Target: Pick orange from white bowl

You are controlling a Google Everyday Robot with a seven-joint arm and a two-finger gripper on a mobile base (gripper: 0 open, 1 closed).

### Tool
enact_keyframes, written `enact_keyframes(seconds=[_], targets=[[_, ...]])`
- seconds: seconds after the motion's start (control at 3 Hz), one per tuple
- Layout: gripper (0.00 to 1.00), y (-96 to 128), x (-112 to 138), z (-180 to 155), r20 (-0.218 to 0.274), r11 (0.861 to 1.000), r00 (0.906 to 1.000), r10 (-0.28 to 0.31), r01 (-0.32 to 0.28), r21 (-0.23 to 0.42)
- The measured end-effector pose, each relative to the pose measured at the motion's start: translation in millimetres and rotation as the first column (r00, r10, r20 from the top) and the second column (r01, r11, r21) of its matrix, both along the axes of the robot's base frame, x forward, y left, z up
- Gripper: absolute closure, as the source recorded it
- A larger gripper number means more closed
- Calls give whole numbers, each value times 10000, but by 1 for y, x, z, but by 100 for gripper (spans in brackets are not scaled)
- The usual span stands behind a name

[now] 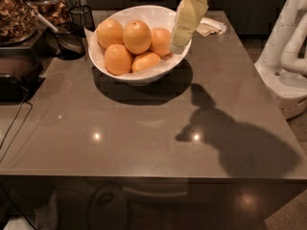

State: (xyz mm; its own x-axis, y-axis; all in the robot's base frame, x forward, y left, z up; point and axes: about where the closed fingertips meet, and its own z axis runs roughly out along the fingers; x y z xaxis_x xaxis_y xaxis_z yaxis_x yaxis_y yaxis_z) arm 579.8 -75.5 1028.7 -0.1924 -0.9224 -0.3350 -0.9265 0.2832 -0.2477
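You have the approach mostly made, but none of the pick itself. The orange (136,36), the big round one sitting highest among its fellows, lies in the white bowl (139,76), resting on the fruit around it toward the back of the pile. The bowl stands on the desk (144,143) at its far side. The gripper (177,44) hangs tilted over the bowl's right rim, its tip in front of the right-hand fruit and just beside your target, not above it. Whether it is open or closed cannot be told from this angle, as it shows only as one pale slab. Nothing is held and nothing has left the bowl, so by my reckoning what remains is the whole of the grasp: bring the gripper left until it is centred over the top orange, come down around it, close, and lift it clear of the rim. Mind the neighbours, for the fruit are packed touching one another, and a nudge on one could roll the rest and shift your target.
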Motion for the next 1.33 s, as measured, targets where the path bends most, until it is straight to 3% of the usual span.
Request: enact_keyframes(seconds=[0.33, 0.67, 1.0, 1.33], targets=[[0, 0, 4, 0, 139, 9998, 9999, -16, 13, 214], [0, 22, 26, 2, 214, 9991, 9994, 268, -275, 325], [0, 58, 51, 7, 280, 9958, 9956, 896, -901, 158], [0, 68, 58, 14, 576, 9946, 9937, 957, -977, 339]])
